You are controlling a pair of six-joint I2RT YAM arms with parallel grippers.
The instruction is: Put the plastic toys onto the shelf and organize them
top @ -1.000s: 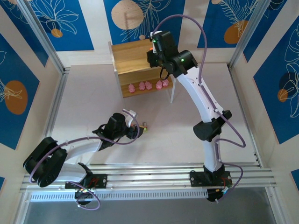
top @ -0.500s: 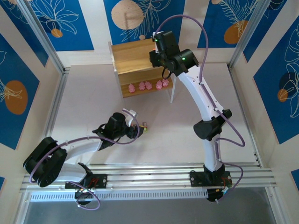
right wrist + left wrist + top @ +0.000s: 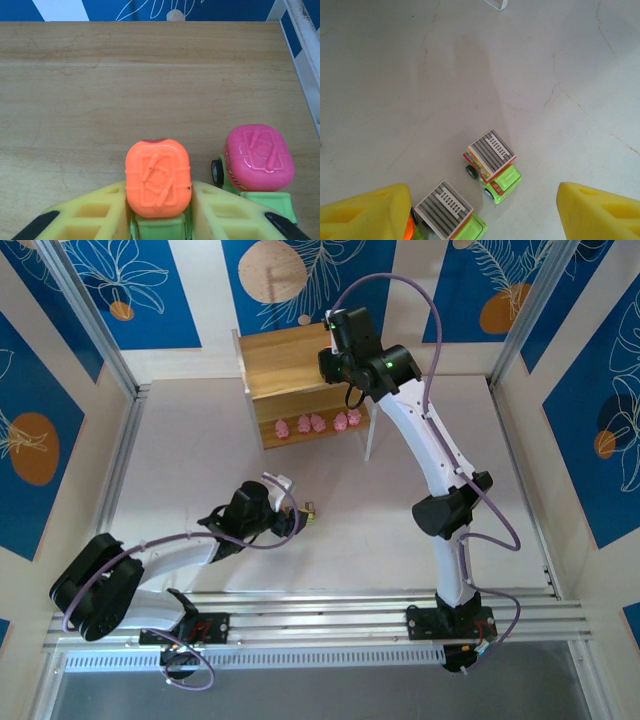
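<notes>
R gripper (image 3: pixel 158 189) is over the R end of the shelf (image 3: pixel 150 75), top board. Orange-topped toy (image 3: pixel 157 177) sits btwn its yellow fingers (image 3: pixel 85 217), green base down on the wood. The fingers run close along both sides of it. Can't tell if the jaws clamp it or just flank it. Pink-topped toy (image 3: pixel 258 157) stands just beside it on the same board, outside the jaws and near the white side rail (image 3: pixel 302 60).

Lower board, top view: five pink pigs (image 3: pixel 318 424) in one row, across most of its width.

L gripper (image 3: pixel 481 190) is low over the table (image 3: pixel 395 75), well apart from the shelf. Its jaws are wide apart and hold nothing. Two striped-top trucks w/ green cabs stand on the table btwn the fingers. Farther truck (image 3: pixel 492 165) is about midway and touches neither finger. Nearer truck (image 3: pixel 447 210) is just beside one finger. Orange bit (image 3: pixel 409 227) peeks out by that same finger, too hidden to ID.
</notes>
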